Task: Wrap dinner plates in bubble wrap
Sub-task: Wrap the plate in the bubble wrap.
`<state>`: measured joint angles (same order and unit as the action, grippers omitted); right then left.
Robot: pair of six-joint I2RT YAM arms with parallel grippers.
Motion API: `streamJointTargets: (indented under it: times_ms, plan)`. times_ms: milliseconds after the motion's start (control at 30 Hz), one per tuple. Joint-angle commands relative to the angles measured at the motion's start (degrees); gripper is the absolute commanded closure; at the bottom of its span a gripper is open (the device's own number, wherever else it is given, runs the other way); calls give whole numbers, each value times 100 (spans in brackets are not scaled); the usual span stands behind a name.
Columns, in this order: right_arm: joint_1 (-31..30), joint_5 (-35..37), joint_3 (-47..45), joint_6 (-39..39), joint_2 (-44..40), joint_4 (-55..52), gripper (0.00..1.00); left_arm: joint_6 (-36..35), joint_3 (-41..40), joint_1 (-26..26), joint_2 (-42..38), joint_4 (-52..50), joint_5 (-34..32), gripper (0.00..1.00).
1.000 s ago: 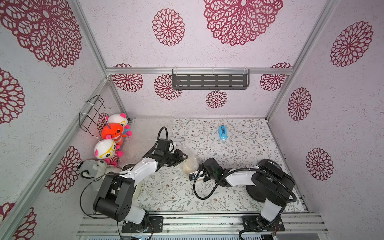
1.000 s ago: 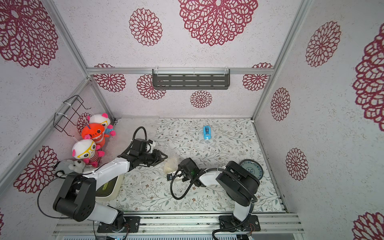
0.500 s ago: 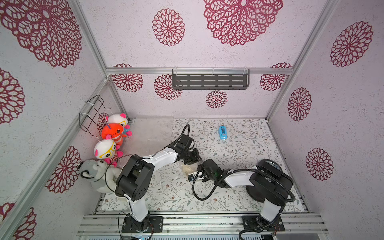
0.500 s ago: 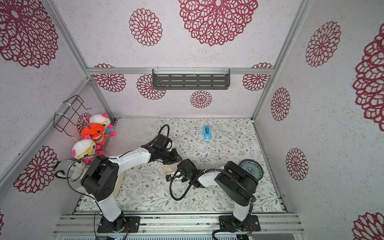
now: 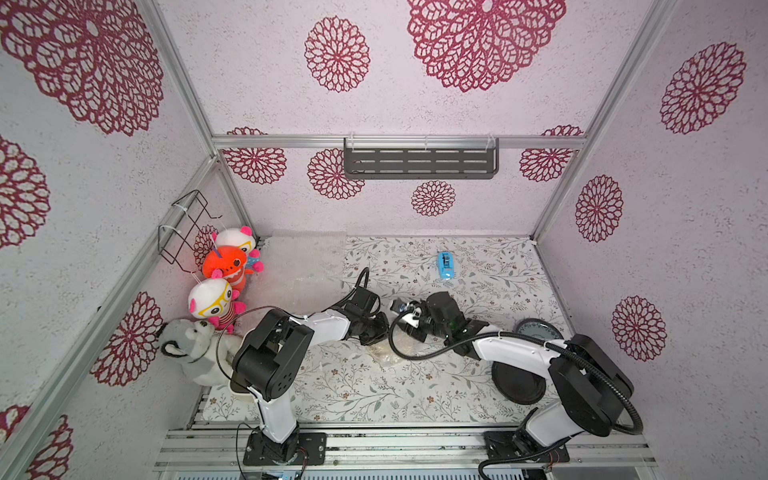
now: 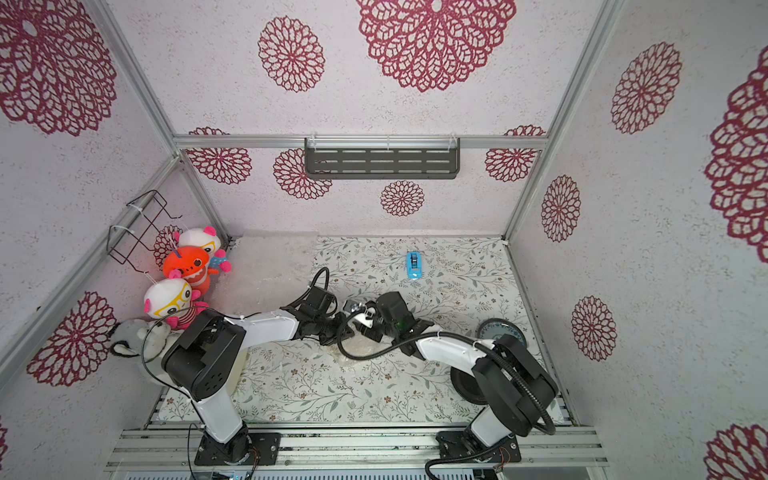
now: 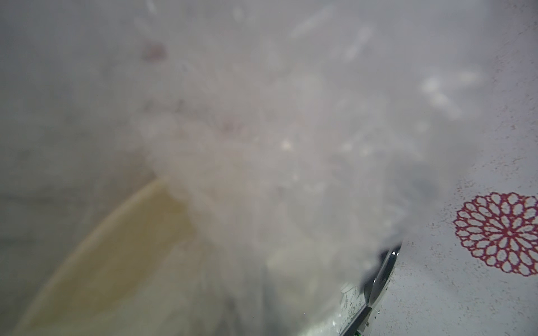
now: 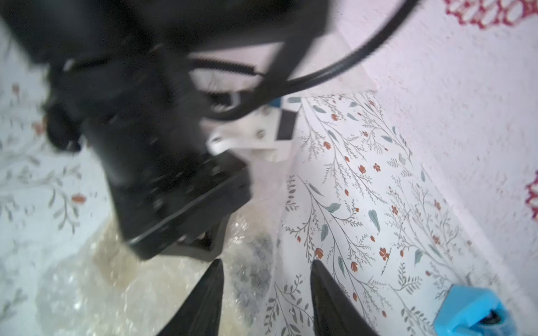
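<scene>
**Position of items.** The cream plate [image 7: 102, 261] lies at the centre of the surface [image 5: 357, 395], under a crumpled sheet of bubble wrap [image 8: 67, 291]. Both arms meet over it. The black plate [image 5: 517, 386] sits near right, partly beneath the right arm. The blue-grey plate [image 5: 540, 330] is just beyond it, and both appear bare. Spare sheets [image 5: 303, 266] lie far left.

**End effectors.** The left end effector [image 5: 376, 330] bears down on the wrap over the cream plate. Film smothers its wrist view, so we cannot tell whether its fingers are pressed together or apart. The right end effector [image 8: 267, 261] stands spread and empty, raised above the bundle.

**Assessment.** We judge the step in hand to be folding the loose wrap across the cream plate.

**Recommendations.**
- The left should pin the fold firmly over the plate's middle, not its rim, so the plate neither tips nor slides.
- The right should take the free edge of film alone, close to the surface, and avoid nipping the rim.
- We advise drawing the flap low and across, since a high lift invites the crinkled film to spring back.
- The two wrists are crowded, so the right needs a clear path.
- The blue dispenser [image 5: 444, 266] at the far side may serve for sealing.
</scene>
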<state>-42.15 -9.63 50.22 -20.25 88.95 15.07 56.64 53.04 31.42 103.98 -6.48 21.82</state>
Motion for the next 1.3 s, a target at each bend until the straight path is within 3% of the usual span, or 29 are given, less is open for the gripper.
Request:
streamJointTargets:
  times_ms: [0,233,367,500,600,700,733,767,800,900,1033,1267]
  plan:
    - [102,-567,291,2517,342,-524,64,22,-272,-39,269,-271,-203,90]
    - [70,-1039,377,4722,1267,206,87,65,-382,-52,191,274,266,88]
    - [-108,-1209,181,5121,1817,457,90,-83,-399,-52,-28,333,378,84]
    - [-145,-632,6,5347,2141,25,92,-327,-561,-189,-472,170,503,77]
    - [-140,-257,-139,5285,1989,-187,92,-504,-878,-493,-1104,63,585,64]
    - [-152,-221,-235,5158,1854,-162,92,-862,-1054,-976,-1677,-254,189,48]
    - [-157,-215,-240,5130,1838,-171,92,-1093,-1025,-1164,-1789,-459,0,37]
    - [-159,-215,-227,5125,1853,-178,92,-1381,-977,-1329,-1847,-548,-71,11]
    - [-165,-202,-218,5122,1850,-180,92,-1609,-920,-1469,-1848,-615,-174,2]
    - [-221,-175,-180,5098,1850,-161,92,-2183,-681,-1829,-1523,-560,-212,2]
    - [-317,-96,-141,5013,1812,-207,91,-2518,-173,-2229,-547,-136,567,0]
    - [-380,31,-170,4973,1713,-207,91,-2944,796,-2290,566,292,1618,28]
